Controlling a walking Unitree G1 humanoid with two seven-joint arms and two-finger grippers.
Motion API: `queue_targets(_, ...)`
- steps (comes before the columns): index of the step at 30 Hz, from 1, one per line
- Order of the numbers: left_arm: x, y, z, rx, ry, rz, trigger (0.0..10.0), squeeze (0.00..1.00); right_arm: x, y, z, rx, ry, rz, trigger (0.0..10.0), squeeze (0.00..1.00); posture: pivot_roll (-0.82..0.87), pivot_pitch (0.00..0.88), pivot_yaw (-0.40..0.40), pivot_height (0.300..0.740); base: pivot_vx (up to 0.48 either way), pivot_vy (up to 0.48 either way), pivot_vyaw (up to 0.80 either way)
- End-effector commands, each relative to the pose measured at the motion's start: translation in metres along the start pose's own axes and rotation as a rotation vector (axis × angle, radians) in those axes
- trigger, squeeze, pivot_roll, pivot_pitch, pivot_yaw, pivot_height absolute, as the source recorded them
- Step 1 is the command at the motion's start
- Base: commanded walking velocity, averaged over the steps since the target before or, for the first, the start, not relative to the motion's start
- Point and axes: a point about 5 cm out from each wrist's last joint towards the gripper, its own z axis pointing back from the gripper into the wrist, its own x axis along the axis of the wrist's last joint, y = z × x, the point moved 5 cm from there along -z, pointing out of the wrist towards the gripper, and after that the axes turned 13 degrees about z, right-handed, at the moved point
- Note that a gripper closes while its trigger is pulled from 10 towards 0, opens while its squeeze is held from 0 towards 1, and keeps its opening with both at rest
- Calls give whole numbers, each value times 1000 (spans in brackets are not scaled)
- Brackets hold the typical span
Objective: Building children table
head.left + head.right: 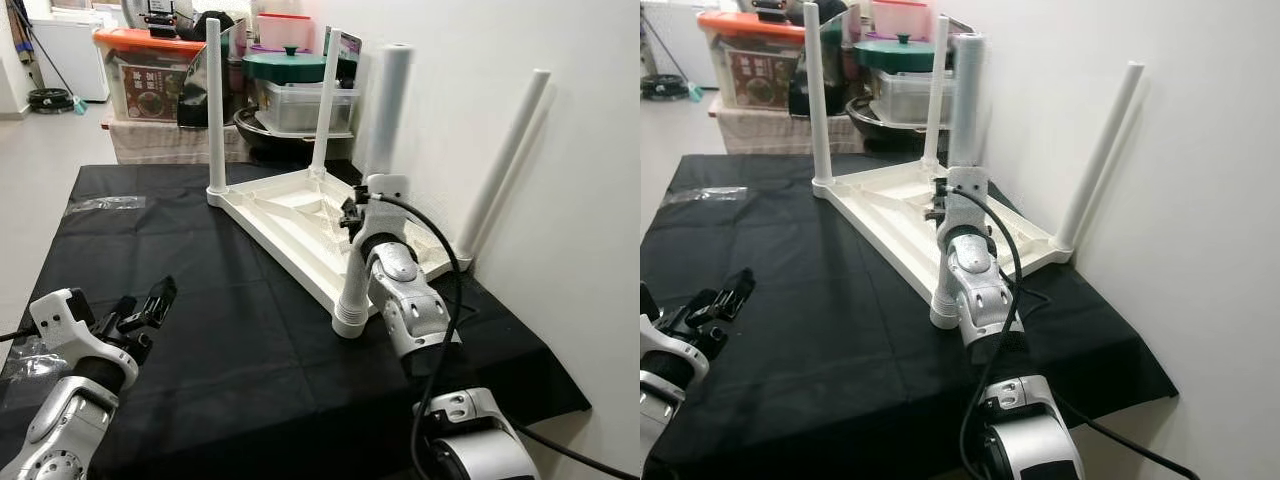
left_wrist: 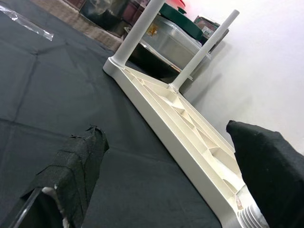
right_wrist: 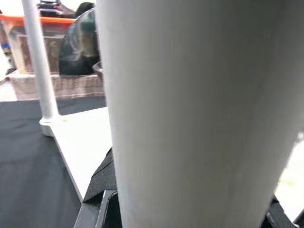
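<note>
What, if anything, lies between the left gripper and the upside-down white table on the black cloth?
Nothing visible does. The left gripper hovers open over bare black cloth, with only cloth between it and the table top. The right gripper is already at the near leg.
</note>
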Motion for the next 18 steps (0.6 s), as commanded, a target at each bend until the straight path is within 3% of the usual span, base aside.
queue_targets(1,-1,1,2,8,-4,5,10000,0,-137,11,31,44,535,-11,0,0,-12,0,-115,740,0,0,0)
queue_targets(10,0,1,1,8,-8,6,10000,0,-144,16,35,18,591,-54,0,0,-6,0,-114,740,0,0,0)
queue_targets(18,3,2,2,12,-13,0,10000,0,-137,-5,33,-141,561,-56,0,0,-5,0,-112,740,0,0,0)
